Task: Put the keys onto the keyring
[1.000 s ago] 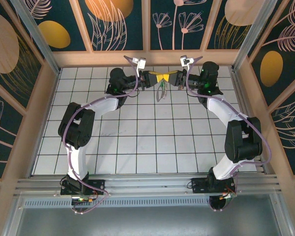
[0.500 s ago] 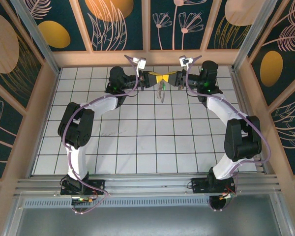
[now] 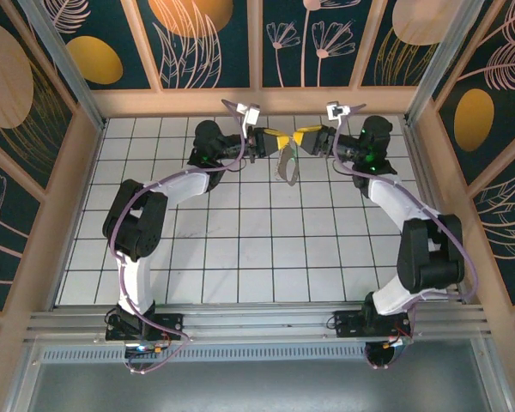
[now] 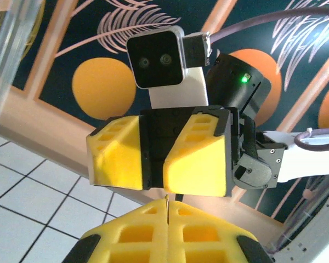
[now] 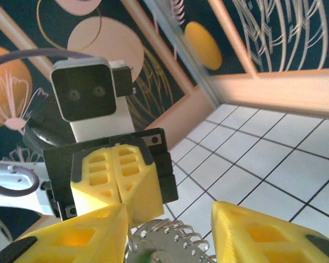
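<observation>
**Keyring.** The keyring (image 3: pixel 288 167) hangs in the air above the far middle of the tiled counter (image 3: pixel 240 223), just below the gap between the two tools. In the right wrist view its beaded edge sits low in the frame, with a sliver of green (image 5: pixel 148 257) against it. I judge this to be the head of the key. Whether the key is threaded on the loop cannot be told.

**Left tool.** The left tool (image 3: pixel 273 141) is clamped tight. The left wrist view shows a thin strip of metal pinched between its yellow pads (image 4: pixel 137 235), so it carries the ring.

**Right tool.** The right tool (image 3: pixel 307 139) faces it close by. Its fingers (image 5: pixel 77 238) stand apart on either side of the ring, apparently gripping nothing.

**Progress.** In my judgement the work is late in the threading stage. Confirming that the key is seated on the ring remains, as does setting the ring down.
</observation>
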Available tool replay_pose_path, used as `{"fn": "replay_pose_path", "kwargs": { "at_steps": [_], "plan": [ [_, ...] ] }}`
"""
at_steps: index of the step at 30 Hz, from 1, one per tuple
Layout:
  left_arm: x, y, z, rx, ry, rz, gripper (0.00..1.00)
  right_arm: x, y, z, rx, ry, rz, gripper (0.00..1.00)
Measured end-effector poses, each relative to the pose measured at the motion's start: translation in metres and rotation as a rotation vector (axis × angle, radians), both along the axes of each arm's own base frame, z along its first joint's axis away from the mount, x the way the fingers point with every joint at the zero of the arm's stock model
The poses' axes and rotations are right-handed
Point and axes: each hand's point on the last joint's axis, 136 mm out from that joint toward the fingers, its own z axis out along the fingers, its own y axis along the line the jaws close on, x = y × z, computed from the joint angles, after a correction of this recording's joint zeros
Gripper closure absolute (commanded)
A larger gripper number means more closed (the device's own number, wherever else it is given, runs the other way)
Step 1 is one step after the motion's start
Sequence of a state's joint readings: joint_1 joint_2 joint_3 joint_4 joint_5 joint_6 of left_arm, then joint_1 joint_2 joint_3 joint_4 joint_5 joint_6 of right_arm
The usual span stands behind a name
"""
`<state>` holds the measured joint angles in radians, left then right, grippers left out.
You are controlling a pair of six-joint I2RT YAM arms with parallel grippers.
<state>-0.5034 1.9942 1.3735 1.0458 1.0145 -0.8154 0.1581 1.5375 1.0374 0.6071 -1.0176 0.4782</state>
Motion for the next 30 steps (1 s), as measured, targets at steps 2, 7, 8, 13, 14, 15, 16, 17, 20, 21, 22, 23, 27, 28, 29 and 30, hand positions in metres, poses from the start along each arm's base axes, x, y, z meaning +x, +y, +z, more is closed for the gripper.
{"fn": "replay_pose_path", "kwargs": {
  "at_steps": [2,7,8,13,14,15,16,17,20,21,22,23,27,28,29,30],
  "plan": [
    [-0.003,-0.001,0.003,-0.008,-0.007,-0.011,1.00,-0.006,-0.006,-0.002,-0.001,-0.007,-0.039,0.54],
    [-0.007,-0.001,0.005,-0.017,-0.011,-0.025,1.00,-0.015,-0.014,-0.024,-0.017,0.007,-0.102,0.54],
    [-0.008,-0.001,0.005,-0.017,-0.013,-0.028,1.00,-0.016,-0.015,-0.030,-0.020,0.018,-0.108,0.54],
    [-0.012,0.000,0.005,-0.016,-0.007,-0.038,1.00,-0.024,-0.016,-0.055,-0.031,0.061,-0.109,0.53],
    [-0.012,0.001,0.006,-0.018,-0.008,-0.039,1.00,-0.026,-0.015,-0.057,-0.032,0.065,-0.106,0.53],
    [-0.013,0.001,0.007,-0.020,-0.011,-0.040,1.00,-0.028,-0.014,-0.057,-0.032,0.062,-0.103,0.53],
    [-0.014,0.001,0.009,-0.022,-0.016,-0.042,1.00,-0.030,-0.012,-0.057,-0.032,0.056,-0.097,0.53],
    [-0.014,0.002,0.010,-0.025,-0.018,-0.042,1.00,-0.032,-0.009,-0.055,-0.032,0.050,-0.091,0.52],
    [-0.016,0.002,0.011,-0.027,-0.021,-0.046,1.00,-0.039,0.000,-0.049,-0.033,0.011,-0.067,0.50],
    [-0.016,0.002,0.011,-0.027,-0.021,-0.047,1.00,-0.041,0.004,-0.047,-0.034,0.004,-0.060,0.50],
    [-0.016,0.002,0.011,-0.026,-0.020,-0.048,1.00,-0.042,0.006,-0.047,-0.035,-0.002,-0.056,0.50],
    [-0.017,0.003,0.012,-0.027,-0.021,-0.048,1.00,-0.043,0.009,-0.046,-0.036,-0.008,-0.054,0.49],
    [-0.018,0.003,0.012,-0.026,-0.019,-0.051,1.00,-0.044,0.014,-0.043,-0.038,-0.027,-0.046,0.49],
    [-0.018,0.003,0.012,-0.027,-0.019,-0.051,1.00,-0.044,0.015,-0.042,-0.039,-0.033,-0.045,0.49],
    [-0.018,0.003,0.013,-0.027,-0.020,-0.051,1.00,-0.045,0.017,-0.041,-0.039,-0.039,-0.042,0.48],
    [-0.018,0.003,0.013,-0.027,-0.021,-0.051,1.00,-0.045,0.017,-0.040,-0.039,-0.041,-0.043,0.48]
  ]
}}
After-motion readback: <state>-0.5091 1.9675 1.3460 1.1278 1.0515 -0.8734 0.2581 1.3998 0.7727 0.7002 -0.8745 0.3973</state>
